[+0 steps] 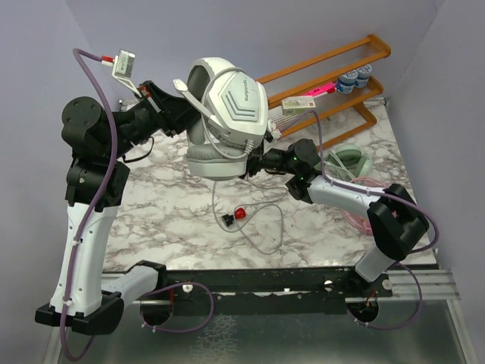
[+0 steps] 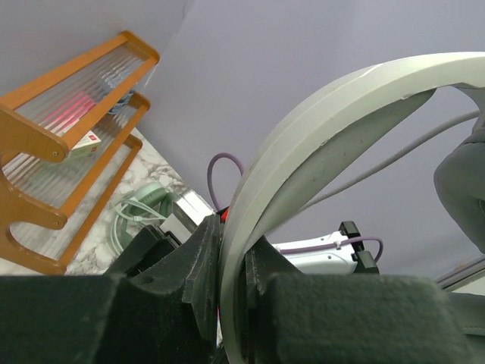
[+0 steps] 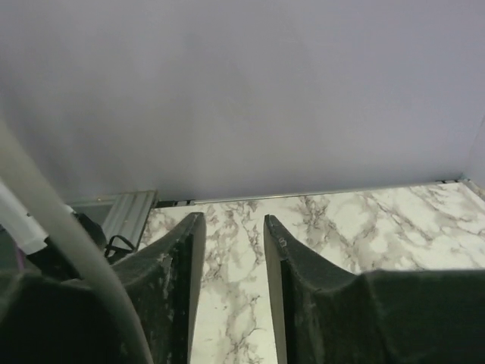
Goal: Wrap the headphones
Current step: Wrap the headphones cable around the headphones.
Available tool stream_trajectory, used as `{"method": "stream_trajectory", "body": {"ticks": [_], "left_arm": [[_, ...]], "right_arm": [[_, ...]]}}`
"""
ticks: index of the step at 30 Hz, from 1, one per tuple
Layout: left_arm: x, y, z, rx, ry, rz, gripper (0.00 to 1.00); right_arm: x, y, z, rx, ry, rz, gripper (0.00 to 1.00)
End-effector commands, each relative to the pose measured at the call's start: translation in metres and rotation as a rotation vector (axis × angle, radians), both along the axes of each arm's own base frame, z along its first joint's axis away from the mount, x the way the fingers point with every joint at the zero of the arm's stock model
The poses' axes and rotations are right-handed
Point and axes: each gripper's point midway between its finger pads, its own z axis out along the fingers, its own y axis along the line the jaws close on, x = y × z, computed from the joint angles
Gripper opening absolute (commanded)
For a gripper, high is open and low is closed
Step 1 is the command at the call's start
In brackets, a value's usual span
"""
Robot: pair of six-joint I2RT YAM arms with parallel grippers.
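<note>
The white and grey headphones (image 1: 227, 114) hang in the air above the marble table (image 1: 167, 197). My left gripper (image 1: 180, 106) is shut on their headband (image 2: 318, 129), which stands pinched between the jaws of that gripper (image 2: 231, 258). Their thin grey cable (image 1: 261, 227) trails down and loops on the table. My right gripper (image 1: 254, 163) sits just below and right of the cups. It (image 3: 233, 224) is open, with only marble showing in the gap. A blurred pale grey strip of the headset (image 3: 68, 235) passes outside its left finger. Mint green headphones (image 1: 345, 161) and a pink basket (image 1: 356, 212) lie at the right.
A small red-and-black object (image 1: 236, 215) lies on the table inside the cable loop. A wooden rack (image 1: 333, 76) with small items stands at the back right, also seen from the left wrist (image 2: 68, 136). Purple walls close in the back and sides.
</note>
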Motion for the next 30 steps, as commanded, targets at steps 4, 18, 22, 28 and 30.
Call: {"method": "stream_trajectory", "body": {"ticks": [4, 18, 22, 28, 30], "left_arm": [[0.0, 0.004, 0.017, -0.056, -0.003, 0.031, 0.0], [-0.001, 0.005, 0.014, -0.045, 0.005, 0.035, 0.0], [-0.003, 0.005, 0.013, -0.04, 0.006, 0.033, 0.0], [-0.002, 0.005, 0.009, -0.03, 0.015, 0.039, 0.0], [-0.002, 0.005, 0.009, -0.029, 0.015, 0.038, 0.0]], "right_arm": [[-0.01, -0.01, 0.012, -0.015, -0.042, -0.022, 0.32], [-0.005, -0.015, 0.017, -0.079, -0.08, -0.08, 0.53], [-0.004, -0.012, 0.014, -0.13, -0.066, -0.063, 0.53], [-0.001, -0.013, 0.008, -0.192, -0.056, -0.073, 0.63], [-0.001, -0.014, 0.007, -0.196, -0.056, -0.077, 0.63]]}}
